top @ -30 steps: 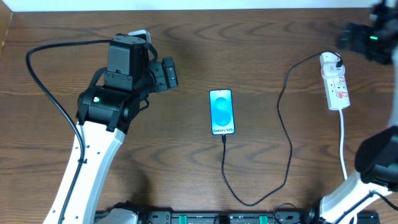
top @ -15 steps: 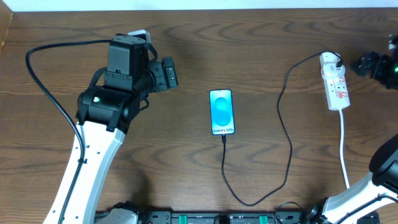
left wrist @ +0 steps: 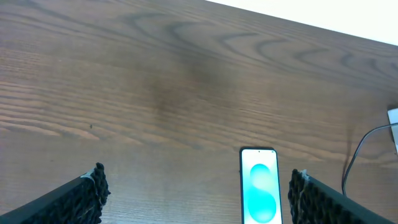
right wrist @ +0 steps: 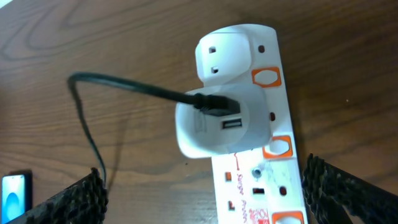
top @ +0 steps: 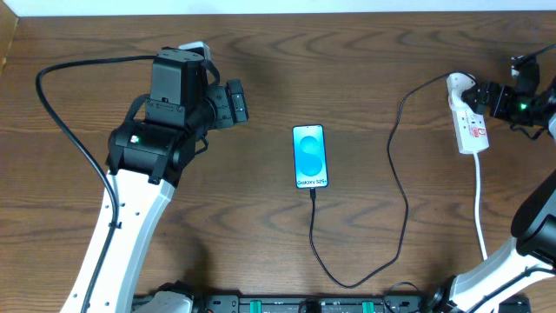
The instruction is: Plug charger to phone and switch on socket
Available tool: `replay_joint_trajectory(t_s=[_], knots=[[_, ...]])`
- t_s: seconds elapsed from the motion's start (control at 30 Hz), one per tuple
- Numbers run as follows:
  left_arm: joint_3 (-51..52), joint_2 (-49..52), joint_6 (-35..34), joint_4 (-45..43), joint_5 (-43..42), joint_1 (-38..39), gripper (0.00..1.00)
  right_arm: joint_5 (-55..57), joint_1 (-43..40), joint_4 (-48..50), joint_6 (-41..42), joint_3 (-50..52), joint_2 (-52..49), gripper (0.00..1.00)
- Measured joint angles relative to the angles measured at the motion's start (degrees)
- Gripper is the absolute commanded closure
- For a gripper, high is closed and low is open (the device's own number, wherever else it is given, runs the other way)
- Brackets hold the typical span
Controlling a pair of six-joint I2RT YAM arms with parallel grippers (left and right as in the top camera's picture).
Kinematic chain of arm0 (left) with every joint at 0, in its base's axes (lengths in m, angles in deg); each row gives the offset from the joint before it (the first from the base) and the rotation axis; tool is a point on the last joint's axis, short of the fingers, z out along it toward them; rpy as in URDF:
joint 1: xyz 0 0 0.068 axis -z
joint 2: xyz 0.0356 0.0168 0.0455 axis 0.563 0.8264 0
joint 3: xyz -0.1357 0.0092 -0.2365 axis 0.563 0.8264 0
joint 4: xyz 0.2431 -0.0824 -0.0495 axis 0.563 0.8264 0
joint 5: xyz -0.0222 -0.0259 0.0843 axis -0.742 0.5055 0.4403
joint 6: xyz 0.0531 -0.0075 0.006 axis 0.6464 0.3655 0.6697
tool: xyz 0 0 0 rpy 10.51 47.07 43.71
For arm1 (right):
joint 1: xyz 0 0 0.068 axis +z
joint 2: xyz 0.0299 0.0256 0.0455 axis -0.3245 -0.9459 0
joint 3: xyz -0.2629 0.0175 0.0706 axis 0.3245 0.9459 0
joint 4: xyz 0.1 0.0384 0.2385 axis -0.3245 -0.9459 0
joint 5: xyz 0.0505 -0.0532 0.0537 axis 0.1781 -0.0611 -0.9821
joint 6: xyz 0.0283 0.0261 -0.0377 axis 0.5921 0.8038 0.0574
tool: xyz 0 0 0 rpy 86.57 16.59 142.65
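Observation:
The phone [top: 310,156] lies flat mid-table with its blue screen lit; the left wrist view shows the phone [left wrist: 259,190] just inside my right finger. The charger's black cable [top: 401,200] runs from the phone's near edge, loops toward the table front and climbs to a white plug [right wrist: 214,121] seated in the socket [top: 470,122]. My right gripper [top: 485,96] hovers open beside the socket's far end, and the socket [right wrist: 273,180] with orange switches lies between its fingers [right wrist: 333,193]. My left gripper [top: 236,103] hangs open and empty, left of the phone.
The socket's white cord [top: 479,204] trails toward the front right edge. My left arm's black cable [top: 61,122] arcs over the left side of the table. The table's back edge meets a white strip [left wrist: 348,25].
My right gripper has come in from the upper right corner and now sits beside the socket's plug end. The left arm, phone and cable have not moved.

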Motion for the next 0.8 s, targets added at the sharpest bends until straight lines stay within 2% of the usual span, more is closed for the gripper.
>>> replay_joint_trajectory(t_s=[0.4, 0.8], knots=[[0.00, -0.02, 0.00, 0.00, 0.00, 0.00, 0.07, 0.55, 1.53, 3.72, 0.26, 0.04, -5.01, 0.01], [0.00, 0.00, 0.00, 0.00, 0.02, 0.00, 0.07, 1.84, 3.10, 4.22, 1.73, 0.07, -5.33, 0.01]])
